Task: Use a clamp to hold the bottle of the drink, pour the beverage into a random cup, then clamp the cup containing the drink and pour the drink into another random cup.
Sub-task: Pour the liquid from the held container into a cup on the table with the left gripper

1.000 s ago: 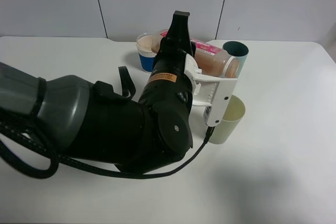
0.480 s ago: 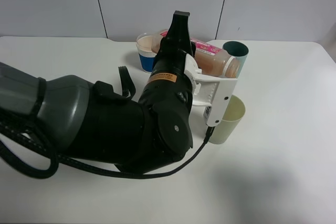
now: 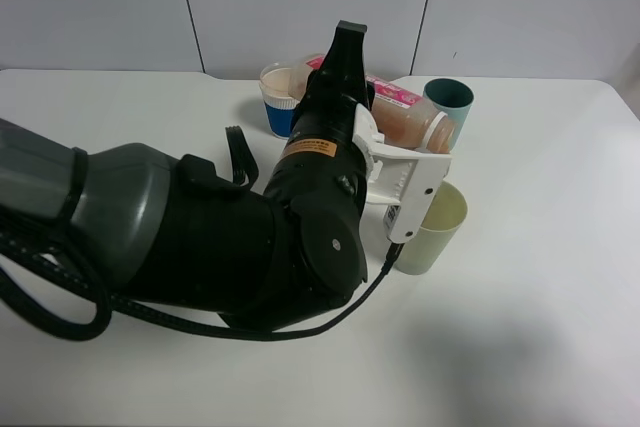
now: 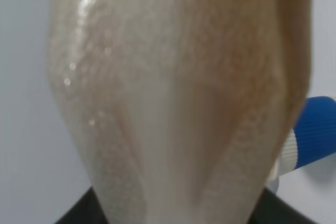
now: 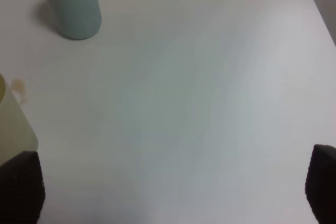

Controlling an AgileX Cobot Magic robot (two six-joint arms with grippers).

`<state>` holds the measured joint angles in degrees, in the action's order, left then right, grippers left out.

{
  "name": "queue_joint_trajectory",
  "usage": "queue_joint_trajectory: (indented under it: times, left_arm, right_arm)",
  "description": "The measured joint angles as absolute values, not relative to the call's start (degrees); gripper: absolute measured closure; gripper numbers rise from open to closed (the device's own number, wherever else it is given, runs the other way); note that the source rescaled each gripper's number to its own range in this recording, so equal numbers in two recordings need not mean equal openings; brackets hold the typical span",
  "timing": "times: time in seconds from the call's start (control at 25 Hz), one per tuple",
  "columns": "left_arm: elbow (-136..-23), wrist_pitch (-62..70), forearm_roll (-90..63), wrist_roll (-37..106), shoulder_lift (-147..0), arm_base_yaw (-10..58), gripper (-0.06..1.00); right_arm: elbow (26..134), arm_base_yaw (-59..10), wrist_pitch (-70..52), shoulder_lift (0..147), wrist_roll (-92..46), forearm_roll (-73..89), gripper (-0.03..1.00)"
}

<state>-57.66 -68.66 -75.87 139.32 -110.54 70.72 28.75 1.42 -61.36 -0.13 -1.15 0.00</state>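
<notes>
On the table (image 3: 560, 247) near the back edge, left gripper (image 3: 352, 107) is clamped on the bottle (image 3: 410, 119), jaws closed tight round its body, bottle lifted and tipped roughly onto its side with the neck pointing toward the right side of the overhead view. Left wrist view is mostly bottle (image 4: 168, 98), with the blue-banded cup at the right, with brown drink (image 4: 247, 51) visible through the plastic, so plenty left inside. Bottle mouth looks to sit above and a bit behind the yellow-green cup (image 3: 437, 232), in line with the teal cup (image 3: 449, 99) from this angle; can't tell exact overlap. No stream visible leaving the mouth, and can't tell whether the yellow-green cup has any liquid in it, since the gripper's white parts cover part of its rim. Right gripper (image 5: 170, 192) has fingers wide apart with nothing between them, over bare table, seeing the teal cup (image 5: 71, 3) upright and well apart from the yellow-green cup (image 5: 13, 124). Small brownish mark (image 5: 18, 85) on the table just beside that cup, maybe a drip. Blue-banded cup (image 3: 280, 99) stands behind the arm, not involved. My read: grasp and lift done, first pour started at best. Left to do: more tilt to get the drink into the yellow-green cup, bottle down, clamp that cup, pour into the teal one
</notes>
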Motion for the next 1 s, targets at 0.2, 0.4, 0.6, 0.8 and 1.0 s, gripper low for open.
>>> queue_joint_trajectory:
  times: [0.2,0.4,0.6,0.8,1.0]
  left_arm:
    - [-57.7,-68.7,-75.9,139.8,-110.5,70.7,0.94]
    - [-57.7,-68.7,-75.9,140.9,-110.5,70.7,0.94]
    - [-57.7,-68.7,-75.9,142.0,-110.5,70.7,0.94]
    - [-57.7,-68.7,-75.9,142.3,-110.5,70.7,0.94]
    - [-57.7,-68.8,-75.7,143.9,-110.5,70.7,0.94]
  right_arm:
    - [28.8,1.4,-61.4,-0.1,-1.1,0.0,-0.03]
    - [28.8,1.4,-61.4,-0.1,-1.1,0.0,-0.03]
    - [28.8,1.4,-61.4,-0.1,-1.1,-0.5,-0.03]
    - [28.8,1.4,-61.4,-0.1,-1.1,-0.5,-0.03]
    - [28.8,1.4,-61.4,-0.1,-1.1,-0.5,-0.03]
